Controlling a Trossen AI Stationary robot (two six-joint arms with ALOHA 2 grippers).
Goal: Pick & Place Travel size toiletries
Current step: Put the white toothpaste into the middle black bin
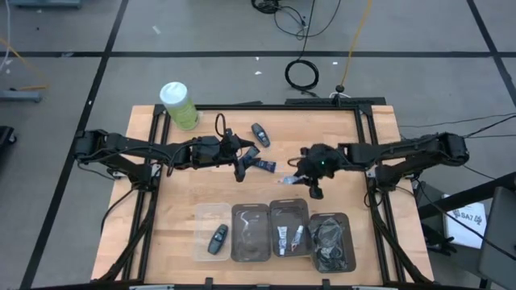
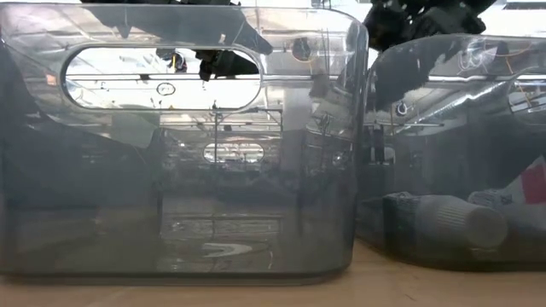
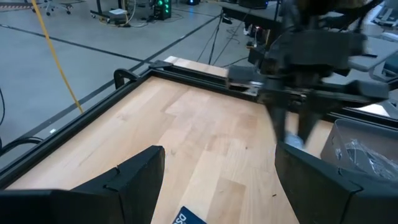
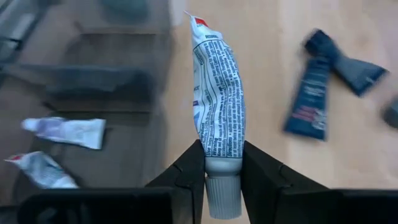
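My right gripper [image 4: 222, 169] is clamped on a white tube [image 4: 217, 93] with blue print, pinched near its cap end, so the crimped tail points away from my wrist. Seen from above, that gripper [image 1: 313, 184] hangs over the wood just at the twelve o'clock side of the row of clear bins, at about two to three o'clock from the table's middle. Under the tube's tail I see the edge of a clear bin [image 4: 112, 93] with two more white tubes [image 4: 65, 132] lying inside it. On the bare table [image 1: 177, 193], two dark navy tubes [image 4: 314, 93] lie together, ends touching or crossing. From above they sit between my two grippers, near the table's centre. My left gripper [image 1: 240, 167] hovers right at those navy tubes [image 1: 262, 163], its fingers [image 3: 134, 171] spread wide with nothing between them. A green canister [image 1: 179, 105] stands at the table's ten o'clock corner. A small dark bottle [image 1: 259, 134] lies toward twelve o'clock, and another bottle [image 1: 217, 238] rests in the leftmost bin [image 1: 201, 213].
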